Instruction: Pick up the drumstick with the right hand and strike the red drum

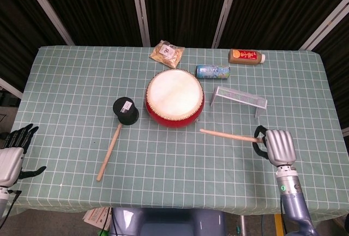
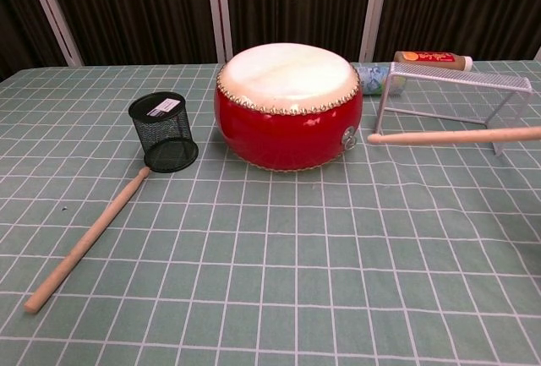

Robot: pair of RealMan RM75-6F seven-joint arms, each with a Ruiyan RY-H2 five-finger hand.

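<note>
The red drum (image 1: 174,99) with its white skin stands mid-table, also large in the chest view as the red drum (image 2: 289,106). My right hand (image 1: 277,145) is near the front right edge of the table and grips a wooden drumstick (image 1: 228,135) by its end. The stick points left, its tip short of the drum's front right side. In the chest view only the drumstick (image 2: 452,137) shows, level above the cloth. My left hand (image 1: 12,151) hangs off the table's left edge, fingers spread, holding nothing.
A second drumstick (image 1: 109,151) lies front left, beside a black mesh cup (image 1: 126,110). A white wire rack (image 1: 239,97) stands right of the drum. Behind the drum lie a snack packet (image 1: 167,54), a can (image 1: 213,71) and a brown bottle (image 1: 246,56).
</note>
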